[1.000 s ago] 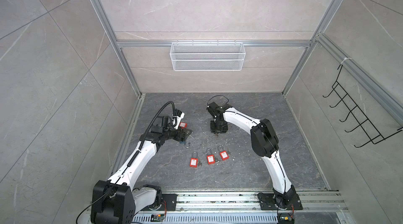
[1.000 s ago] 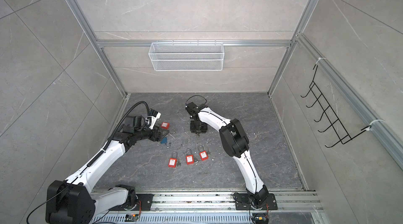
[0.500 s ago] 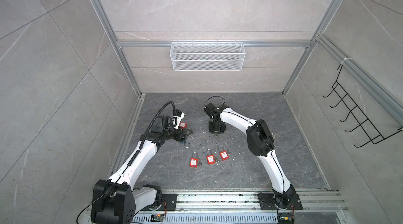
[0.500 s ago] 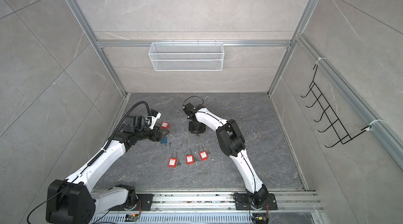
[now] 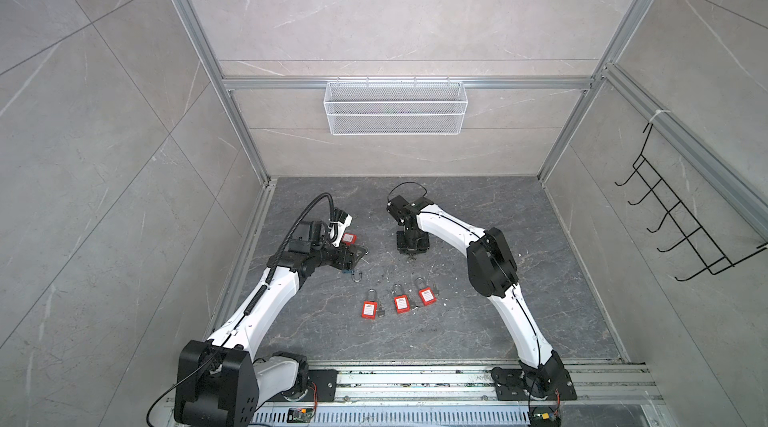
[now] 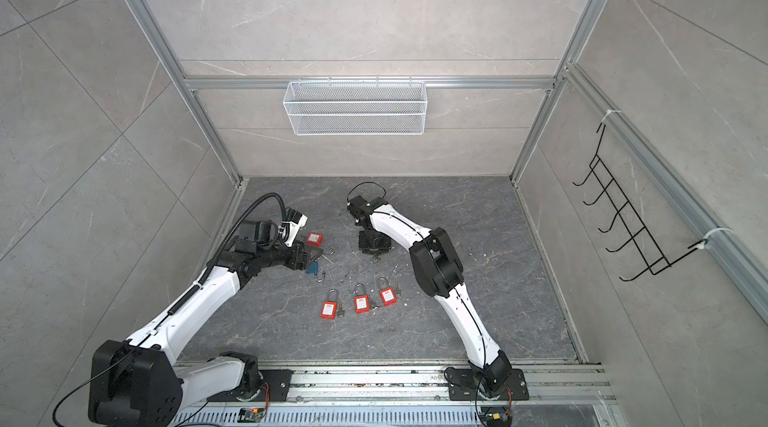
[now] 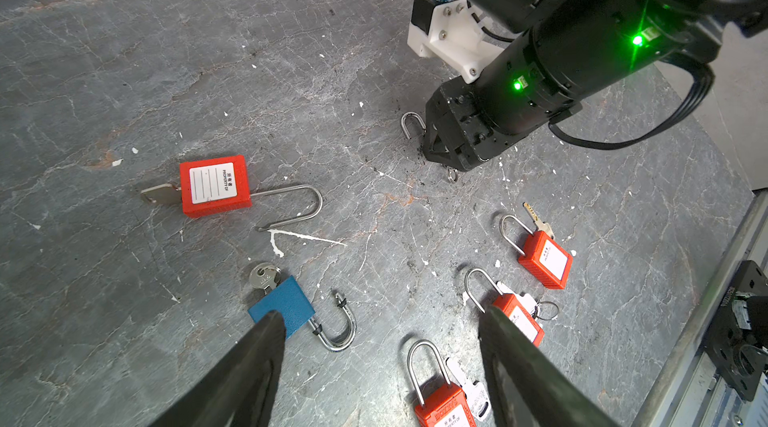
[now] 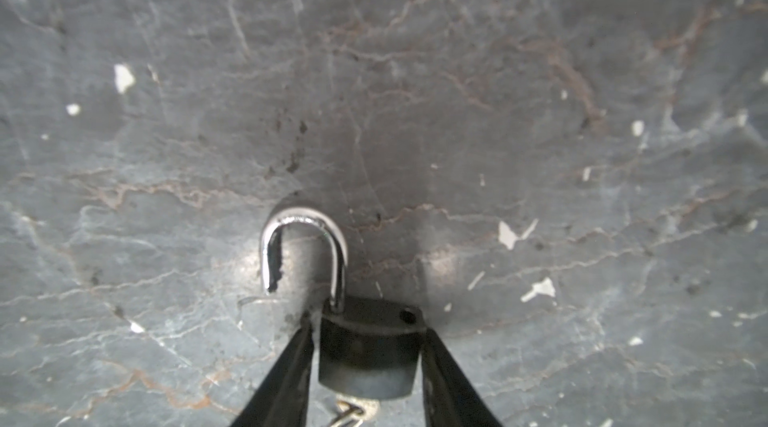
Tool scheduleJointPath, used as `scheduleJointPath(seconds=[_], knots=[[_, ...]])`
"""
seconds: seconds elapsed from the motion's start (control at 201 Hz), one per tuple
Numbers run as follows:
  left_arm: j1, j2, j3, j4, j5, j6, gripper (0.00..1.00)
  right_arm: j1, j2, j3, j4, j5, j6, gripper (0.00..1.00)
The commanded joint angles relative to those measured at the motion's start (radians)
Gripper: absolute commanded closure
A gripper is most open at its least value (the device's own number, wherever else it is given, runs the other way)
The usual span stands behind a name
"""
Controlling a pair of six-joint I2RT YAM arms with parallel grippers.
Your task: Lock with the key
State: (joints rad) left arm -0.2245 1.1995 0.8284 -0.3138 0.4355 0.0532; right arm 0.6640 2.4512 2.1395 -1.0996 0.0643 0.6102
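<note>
A black padlock lies on the dark stone floor with its steel shackle swung open and one end free. My right gripper points down at it, and its fingers press on both sides of the lock body. A key ring shows at the body's keyhole end; the key itself is hidden. In both top views the right gripper covers the lock. My left gripper hovers open over the floor, holding nothing. A blue padlock with a key in it lies by one finger.
A red padlock with a long open shackle and a key lies beyond the blue one. Three more red padlocks lie in a row nearer the front rail. A wire basket hangs on the back wall. A black hook rack hangs on the right wall.
The right arm's wrist and elbow have shifted a little to the left while its gripper stayed down over the black padlock. The left arm has not moved.
</note>
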Motion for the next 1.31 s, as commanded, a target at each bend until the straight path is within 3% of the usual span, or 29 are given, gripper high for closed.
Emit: scheduleJointPath(seconds=[0.0, 0.319, 0.607, 0.826, 1.021, 1.304], knots=[[0.002, 0.003, 0.036, 0.011, 0.035, 0.007, 0.24, 0.008, 0.041, 0.04, -0.044, 0.024, -0.002, 0.6], [0.003, 0.008, 0.041, 0.004, 0.039, 0.023, 0.24, 0.011, 0.004, 0.028, -0.033, 0.005, -0.075, 0.72], [0.003, 0.004, 0.079, -0.031, 0.079, 0.099, 0.24, 0.011, -0.218, -0.056, 0.101, -0.058, -0.461, 0.76], [0.002, 0.023, 0.156, -0.085, 0.246, 0.192, 0.25, 0.005, -0.483, -0.317, 0.274, -0.216, -0.78, 0.76], [-0.001, 0.036, 0.198, -0.058, 0.406, 0.199, 0.28, -0.001, -0.558, -0.326, 0.141, -0.365, -0.966, 0.76], [-0.068, 0.117, 0.261, -0.035, 0.514, 0.139, 0.32, -0.001, -0.652, -0.368, 0.124, -0.366, -1.0, 0.76]])
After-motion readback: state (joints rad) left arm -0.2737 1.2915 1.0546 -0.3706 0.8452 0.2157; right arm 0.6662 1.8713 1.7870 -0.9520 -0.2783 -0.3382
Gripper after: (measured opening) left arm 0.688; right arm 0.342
